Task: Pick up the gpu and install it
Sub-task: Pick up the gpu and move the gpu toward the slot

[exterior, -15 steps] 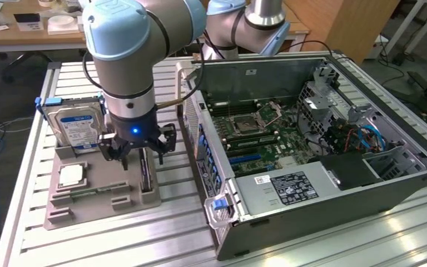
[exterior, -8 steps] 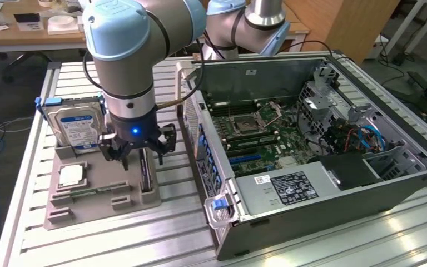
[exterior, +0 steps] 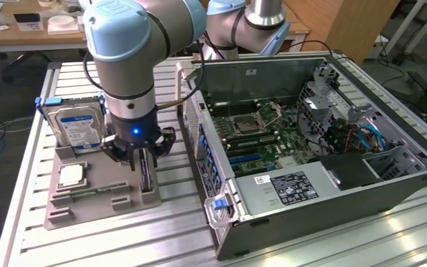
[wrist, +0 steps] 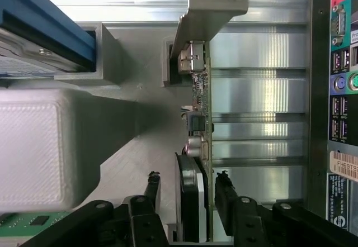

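Gpu (exterior: pixel 148 177) stands on edge in a slot at the tray's (exterior: pixel 87 208) 3 o'clock side in the exterior view, likely so its faces can be gripped. The gripper (exterior: pixel 140 161) straddles it, fingers (wrist: pixel 152 186) spread, not pinching. The case (exterior: pixel 310 167) sits at 3 o'clock.

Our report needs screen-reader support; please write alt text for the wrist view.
Open jaws of the gripper straddle the gpu, standing on edge in a gray holder, metal bracket at its far end. A hard drive and the computer case's rear ports flank it.
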Robot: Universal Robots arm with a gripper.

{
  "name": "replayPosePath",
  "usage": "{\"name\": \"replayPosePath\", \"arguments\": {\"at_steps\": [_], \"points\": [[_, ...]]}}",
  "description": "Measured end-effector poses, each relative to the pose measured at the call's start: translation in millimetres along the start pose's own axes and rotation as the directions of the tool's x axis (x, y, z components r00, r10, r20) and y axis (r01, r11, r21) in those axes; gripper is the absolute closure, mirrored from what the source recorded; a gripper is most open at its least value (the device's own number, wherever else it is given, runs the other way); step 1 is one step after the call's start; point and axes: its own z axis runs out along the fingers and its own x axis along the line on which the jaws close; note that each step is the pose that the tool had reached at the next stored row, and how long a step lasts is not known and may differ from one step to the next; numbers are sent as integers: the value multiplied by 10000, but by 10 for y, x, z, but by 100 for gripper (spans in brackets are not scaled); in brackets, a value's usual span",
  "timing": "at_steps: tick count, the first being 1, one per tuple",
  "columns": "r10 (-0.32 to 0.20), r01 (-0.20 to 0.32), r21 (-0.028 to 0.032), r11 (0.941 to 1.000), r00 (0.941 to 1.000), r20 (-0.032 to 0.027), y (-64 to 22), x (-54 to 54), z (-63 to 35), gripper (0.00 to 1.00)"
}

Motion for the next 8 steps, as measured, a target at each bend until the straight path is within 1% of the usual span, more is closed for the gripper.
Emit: {"name": "replayPosePath", "arguments": {"at_steps": [3,5,6,8], "points": [[0,0,0,10000,10000,0,-1,-3,8,48],[-2,2,-1,10000,10000,2,-1,-10,11,50],[-1,1,-1,10000,10000,1,-1,-11,10,56],[0,0,0,10000,10000,0,0,-11,10,56]]}}
